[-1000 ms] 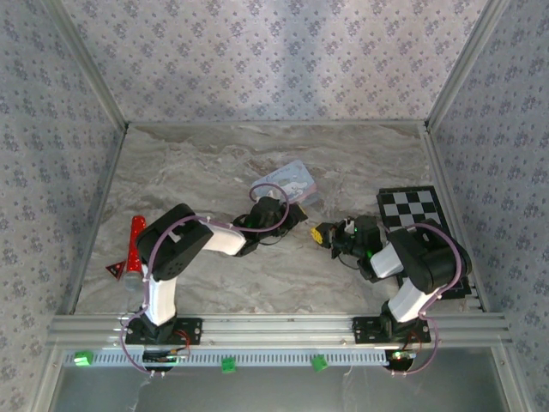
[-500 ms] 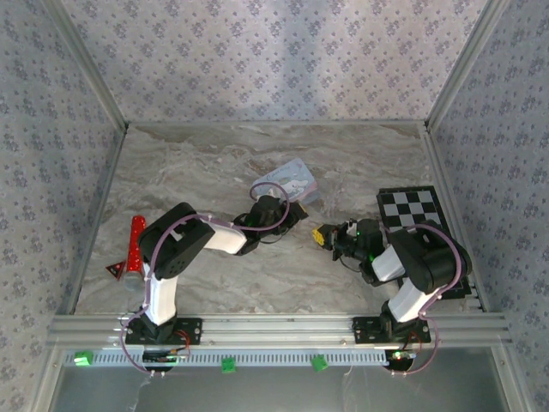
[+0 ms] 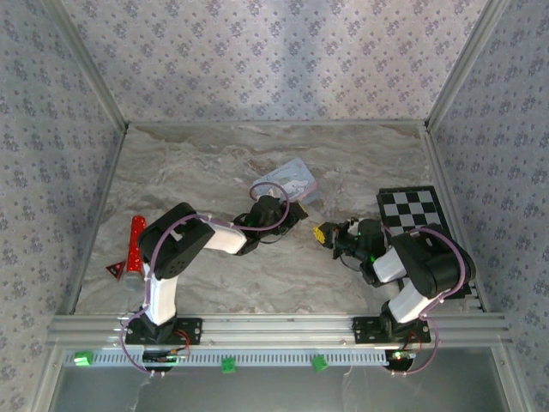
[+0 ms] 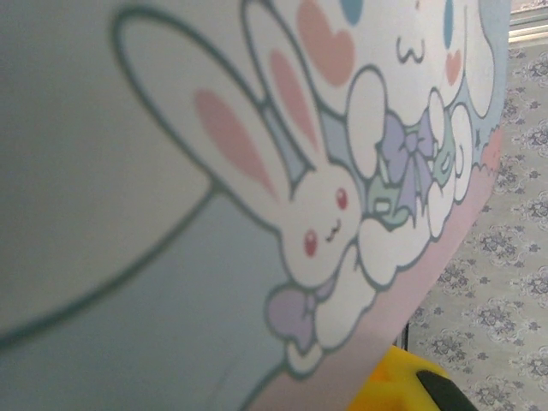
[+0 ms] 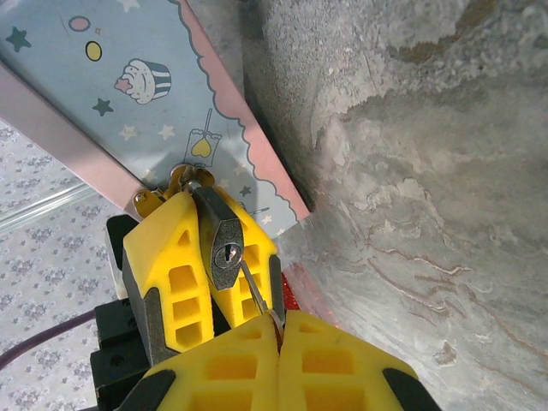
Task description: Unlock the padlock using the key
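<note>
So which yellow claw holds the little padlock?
The left gripper, beside the blue cartoon tin, clamps the padlock; the right gripper is shut on the thin key instead.

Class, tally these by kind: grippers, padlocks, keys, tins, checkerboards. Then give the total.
Grippers: 2, left gripper and right gripper
padlock: 1
key: 1
tin: 1
checkerboard: 1
Total: 6

A grey marbled tabletop (image 3: pixel 214 163) sits between floral-papered walls (image 3: pixel 274 60) and aluminium frame rails (image 3: pixel 274 326).
</note>
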